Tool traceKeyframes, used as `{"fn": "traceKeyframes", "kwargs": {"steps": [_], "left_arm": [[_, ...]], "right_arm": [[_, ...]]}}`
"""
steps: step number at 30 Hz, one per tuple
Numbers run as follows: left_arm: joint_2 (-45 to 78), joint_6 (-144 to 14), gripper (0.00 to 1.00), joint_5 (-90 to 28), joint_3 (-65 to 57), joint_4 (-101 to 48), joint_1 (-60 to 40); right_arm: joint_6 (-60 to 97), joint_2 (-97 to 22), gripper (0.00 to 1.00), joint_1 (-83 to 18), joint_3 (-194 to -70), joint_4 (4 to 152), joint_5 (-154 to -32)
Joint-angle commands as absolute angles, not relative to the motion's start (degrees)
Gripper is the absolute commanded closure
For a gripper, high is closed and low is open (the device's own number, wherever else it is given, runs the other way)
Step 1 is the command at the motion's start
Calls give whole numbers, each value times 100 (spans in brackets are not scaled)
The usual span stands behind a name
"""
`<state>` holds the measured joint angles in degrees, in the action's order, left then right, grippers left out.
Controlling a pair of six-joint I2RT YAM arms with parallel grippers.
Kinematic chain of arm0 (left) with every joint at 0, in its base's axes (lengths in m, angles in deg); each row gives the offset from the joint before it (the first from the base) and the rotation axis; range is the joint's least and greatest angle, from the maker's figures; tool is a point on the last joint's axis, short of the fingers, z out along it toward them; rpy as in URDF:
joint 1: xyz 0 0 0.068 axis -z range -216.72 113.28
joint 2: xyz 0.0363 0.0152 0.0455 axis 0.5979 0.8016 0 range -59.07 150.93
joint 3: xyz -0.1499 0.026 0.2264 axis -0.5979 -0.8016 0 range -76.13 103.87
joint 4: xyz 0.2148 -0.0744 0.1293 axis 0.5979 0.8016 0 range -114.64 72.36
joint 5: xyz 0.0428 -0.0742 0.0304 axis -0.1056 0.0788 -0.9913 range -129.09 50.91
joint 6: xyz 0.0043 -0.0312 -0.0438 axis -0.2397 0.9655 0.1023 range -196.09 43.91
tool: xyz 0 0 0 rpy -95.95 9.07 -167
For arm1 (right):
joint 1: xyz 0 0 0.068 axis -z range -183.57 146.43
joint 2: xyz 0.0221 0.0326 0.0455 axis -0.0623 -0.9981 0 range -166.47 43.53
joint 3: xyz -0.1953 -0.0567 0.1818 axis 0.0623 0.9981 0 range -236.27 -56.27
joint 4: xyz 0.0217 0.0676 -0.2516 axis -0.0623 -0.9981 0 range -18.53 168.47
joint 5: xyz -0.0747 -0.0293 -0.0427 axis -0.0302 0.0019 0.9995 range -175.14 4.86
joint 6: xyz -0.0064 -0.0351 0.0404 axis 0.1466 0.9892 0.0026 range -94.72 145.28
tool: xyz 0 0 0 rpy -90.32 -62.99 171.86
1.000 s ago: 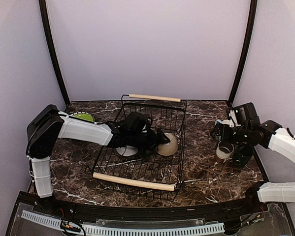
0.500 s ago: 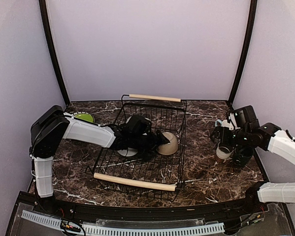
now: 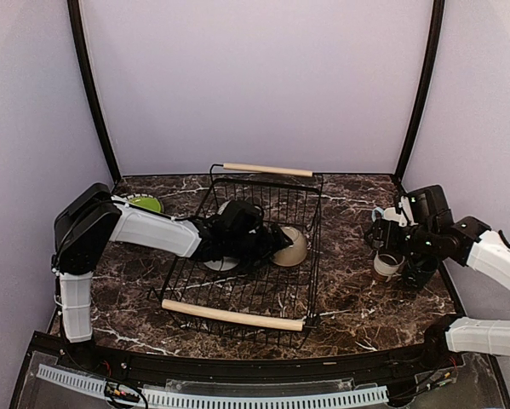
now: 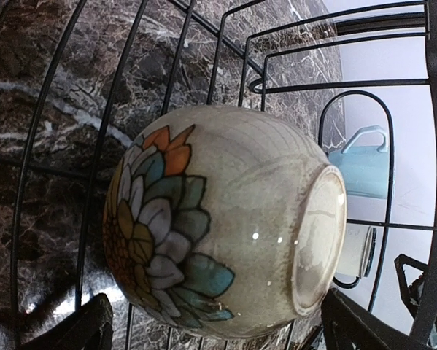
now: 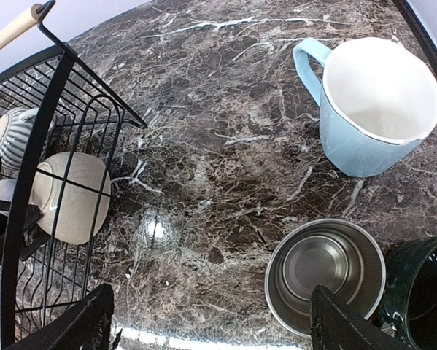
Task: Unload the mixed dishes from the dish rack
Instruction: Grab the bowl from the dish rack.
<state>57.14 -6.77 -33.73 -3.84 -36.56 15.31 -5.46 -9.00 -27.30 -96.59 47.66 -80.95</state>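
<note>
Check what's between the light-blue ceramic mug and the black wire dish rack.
Bare dark marble tabletop from light-blue ceramic mug to black wire dish rack, per the right wrist view.

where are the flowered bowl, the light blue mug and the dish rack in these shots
flowered bowl (image 4: 225, 226) left wrist view, on its outer wall
light-blue mug (image 5: 353, 149) right wrist view, on its blue outer wall
dish rack (image 3: 232, 315) top view, on its near wooden handle

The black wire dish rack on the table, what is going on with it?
The left gripper, open, straddles a beige ceramic bowl with a painted flower inside the black wire dish rack, not yet gripping it. The right gripper hangs open above the marble table near a light-blue mug, a small cup and a dark-teal mug, all outside the rack. A grey-striped mug is inside.
</note>
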Motion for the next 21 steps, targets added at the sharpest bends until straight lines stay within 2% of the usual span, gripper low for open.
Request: {"fn": "traceKeyframes", "kwargs": {"steps": [1,9,21], "left_arm": [[5679,-1032,1,-3750,-319,-3794,1520],[5824,-809,1,-3596,-312,-4109,1461],[5928,-431,1,-4335,12,-2900,1517]], "right_arm": [[-553,-891,10,-2707,-9598,4957,-8153],[-558,-1031,10,-2710,-9602,5076,-8228],[-544,-891,10,-2712,-9551,5127,-8219]]}}
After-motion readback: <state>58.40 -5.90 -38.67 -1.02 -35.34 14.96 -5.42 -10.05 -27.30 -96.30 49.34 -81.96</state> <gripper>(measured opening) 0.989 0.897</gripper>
